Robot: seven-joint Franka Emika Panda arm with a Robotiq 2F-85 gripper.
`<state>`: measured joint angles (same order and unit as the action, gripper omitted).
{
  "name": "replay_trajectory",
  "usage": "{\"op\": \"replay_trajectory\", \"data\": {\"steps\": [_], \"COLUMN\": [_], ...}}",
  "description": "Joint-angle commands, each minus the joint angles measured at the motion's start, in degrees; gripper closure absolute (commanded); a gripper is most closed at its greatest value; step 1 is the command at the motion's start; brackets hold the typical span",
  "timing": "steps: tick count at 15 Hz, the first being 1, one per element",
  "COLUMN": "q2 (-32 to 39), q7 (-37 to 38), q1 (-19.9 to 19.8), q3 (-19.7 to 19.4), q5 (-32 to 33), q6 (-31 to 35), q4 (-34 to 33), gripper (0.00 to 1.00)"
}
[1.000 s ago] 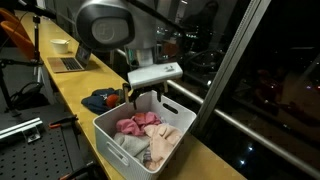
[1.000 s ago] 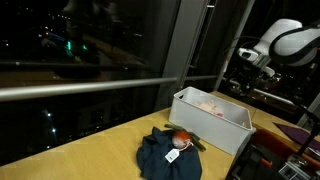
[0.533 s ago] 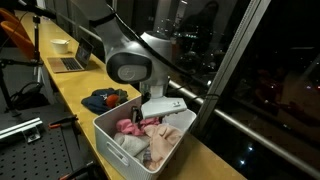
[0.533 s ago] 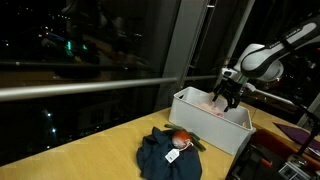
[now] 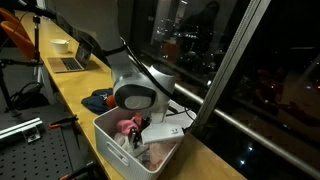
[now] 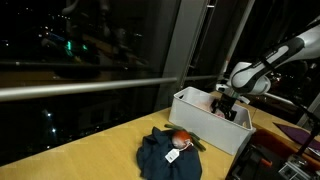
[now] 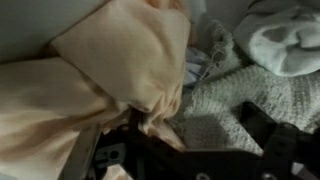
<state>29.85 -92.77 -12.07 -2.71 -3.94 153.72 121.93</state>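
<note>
My gripper [image 5: 143,133] is down inside a white plastic bin [image 5: 108,138] full of clothes, seen in both exterior views; the bin [image 6: 205,126] stands on a yellow table. In the wrist view the gripper [image 7: 190,138] is open. One dark finger [image 7: 108,152] presses against a peach-pink cloth [image 7: 120,60], the other finger [image 7: 265,125] lies over a grey knit cloth [image 7: 225,100]. The gap between them holds the peach cloth's edge and grey knit. A pink garment [image 5: 128,126] shows beside the arm. Nothing is gripped.
A dark blue garment [image 6: 165,155] with a small red-orange object [image 6: 180,140] on it lies on the table beside the bin. A laptop [image 5: 72,62] and a bowl [image 5: 60,44] sit further along. A window frame post [image 5: 222,90] stands right behind the bin.
The arm has come down from above the bin into it, the gripper now among the clothes. The jaws stayed open throughout.
</note>
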Motion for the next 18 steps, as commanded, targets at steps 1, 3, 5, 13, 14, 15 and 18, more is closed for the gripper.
{"op": "replay_trajectory", "data": {"steps": [1,3,5,13,14,15,18], "q2": [2.9,3.3,3.5,1.0,-0.6,-2.4,-10.2], "q7": [1.9,2.5,2.7,2.2,2.7,3.1,3.9], "q1": [-1.2,-1.1,-1.4,-2.8,-2.5,-2.2,-1.2], "q3": [1.2,1.4,1.7,1.8,1.4,1.0,0.2], "q5": [3.0,4.0,4.7,4.9,5.3,5.7,7.4], "q6": [-0.5,-0.3,-0.3,-1.2,-1.8,-2.3,-4.9], "q4": [-3.3,-3.7,-3.9,-2.9,-2.0,-0.9,2.9], "gripper": [0.0,0.17,0.32,0.94,0.99,1.0,0.97]}}
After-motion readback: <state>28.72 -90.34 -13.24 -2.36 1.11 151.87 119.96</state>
